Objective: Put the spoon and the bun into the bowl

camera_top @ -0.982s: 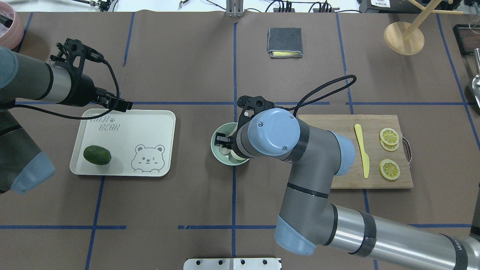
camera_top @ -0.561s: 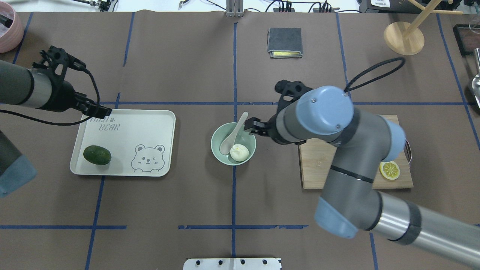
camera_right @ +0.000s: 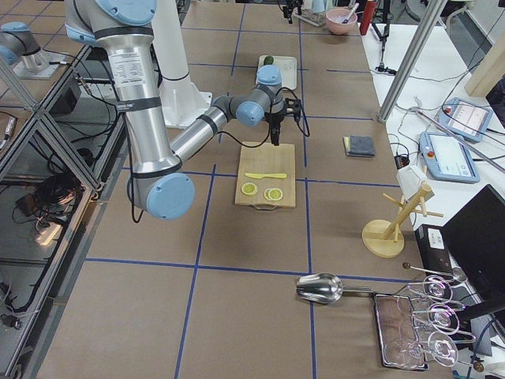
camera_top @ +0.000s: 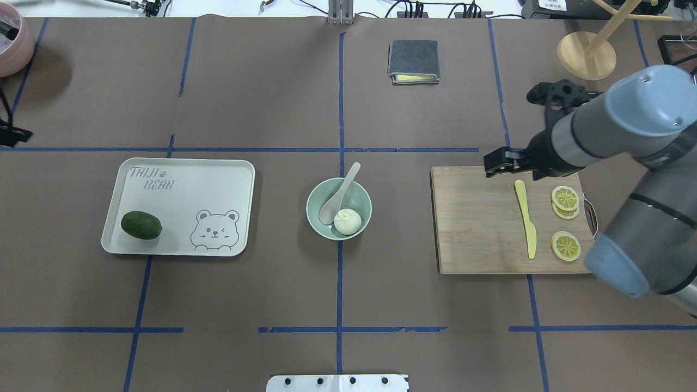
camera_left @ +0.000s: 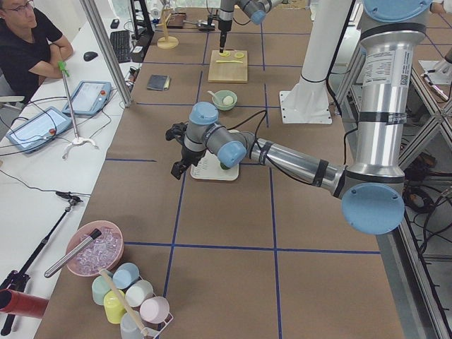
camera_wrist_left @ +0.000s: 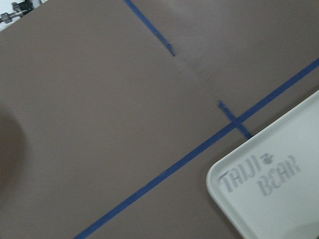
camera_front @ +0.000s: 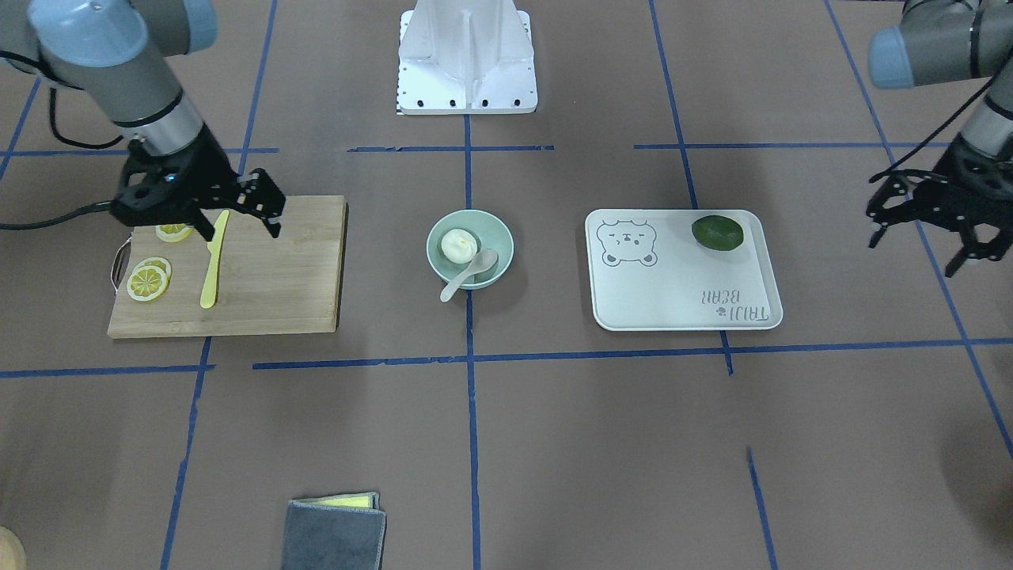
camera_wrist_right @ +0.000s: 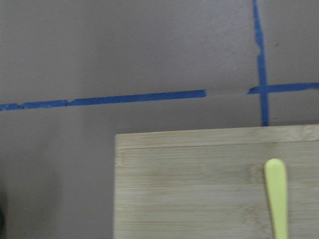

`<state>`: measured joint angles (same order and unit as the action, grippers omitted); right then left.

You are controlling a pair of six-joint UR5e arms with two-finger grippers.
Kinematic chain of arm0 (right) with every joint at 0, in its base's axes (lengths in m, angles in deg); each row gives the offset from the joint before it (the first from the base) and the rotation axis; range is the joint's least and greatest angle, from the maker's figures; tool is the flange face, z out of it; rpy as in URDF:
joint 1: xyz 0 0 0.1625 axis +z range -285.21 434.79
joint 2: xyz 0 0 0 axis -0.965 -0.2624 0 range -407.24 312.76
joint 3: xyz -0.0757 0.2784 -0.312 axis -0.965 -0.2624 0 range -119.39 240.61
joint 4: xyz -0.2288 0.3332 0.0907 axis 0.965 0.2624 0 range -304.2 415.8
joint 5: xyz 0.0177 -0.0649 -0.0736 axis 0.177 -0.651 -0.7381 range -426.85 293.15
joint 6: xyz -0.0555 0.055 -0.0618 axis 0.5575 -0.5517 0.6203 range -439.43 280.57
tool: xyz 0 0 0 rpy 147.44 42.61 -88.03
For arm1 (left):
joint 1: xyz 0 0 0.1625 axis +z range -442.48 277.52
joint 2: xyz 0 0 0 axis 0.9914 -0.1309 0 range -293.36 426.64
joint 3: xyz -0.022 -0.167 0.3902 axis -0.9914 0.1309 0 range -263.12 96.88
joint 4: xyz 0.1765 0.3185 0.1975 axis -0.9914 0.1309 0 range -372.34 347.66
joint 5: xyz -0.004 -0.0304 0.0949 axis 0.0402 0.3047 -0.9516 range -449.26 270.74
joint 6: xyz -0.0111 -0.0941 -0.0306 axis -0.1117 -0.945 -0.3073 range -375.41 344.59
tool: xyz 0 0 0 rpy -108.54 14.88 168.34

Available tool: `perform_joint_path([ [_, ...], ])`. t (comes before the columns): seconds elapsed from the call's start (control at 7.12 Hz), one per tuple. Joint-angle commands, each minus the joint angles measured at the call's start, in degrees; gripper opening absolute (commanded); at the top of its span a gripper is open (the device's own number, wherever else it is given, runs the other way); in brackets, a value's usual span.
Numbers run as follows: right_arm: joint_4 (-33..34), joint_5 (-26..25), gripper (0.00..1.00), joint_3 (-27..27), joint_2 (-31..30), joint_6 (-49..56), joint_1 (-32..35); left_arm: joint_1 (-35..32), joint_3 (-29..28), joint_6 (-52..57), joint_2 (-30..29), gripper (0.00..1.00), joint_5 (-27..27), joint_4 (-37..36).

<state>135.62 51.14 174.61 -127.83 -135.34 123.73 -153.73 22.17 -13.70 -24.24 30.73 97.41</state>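
- The right claw (camera_front: pixel 241 223) hangs spread and empty over the far corner of the cutting board (camera_top: pixel 474 218), close to the tip of the yellow knife (camera_top: pixel 525 218).
- A second ago it was down over the bowl (camera_top: pixel 360 194). A moment later it stood just beside the rim with the spoon already left behind. Now it has drawn well clear toward the robot's right.
- The left claw (camera_front: pixel 918 241) is also spread with nothing in it. It has backed away to the table's left edge, well apart from the tray (camera_top: pixel 207 185) and the dark green fruit (camera_top: pixel 141 225) on it.
- My reading is that both items are placed and released, so the task looks done and the arms are only retreating.
- The spoon (camera_top: pixel 340 195) lies with its scoop down inside the bowl. Its handle leans on the far rim and sticks out past it.
- Its long axis runs on a slant, with the scoop low and nearer the robot. The handle tip is higher and points away from the robot, a little to its right.
- The bun (camera_top: pixel 347 221) sits in the bowl's near-right part, just beside the scoop. Whether the two touch I cannot tell.
- The bowl stands upright between the tray and the board.
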Motion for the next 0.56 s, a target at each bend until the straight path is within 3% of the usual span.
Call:
perform_joint_path([
  [0.0,1.20,8.01,1.00,-1.05,-6.23,18.39,12.52,-12.81,-1.57,10.93,0.01,0.99,2.68,-9.17],
  [0.14,5.21,10.65,1.00,-1.14,-8.08,28.04,17.80,-17.65,-3.58,11.29,0.70,0.99,10.18,-12.08],
  [0.42,14.35,13.66,1.00,-1.14,-10.98,45.81,26.87,-18.40,-4.91,11.12,5.78,1.00,17.00,-12.63],
])
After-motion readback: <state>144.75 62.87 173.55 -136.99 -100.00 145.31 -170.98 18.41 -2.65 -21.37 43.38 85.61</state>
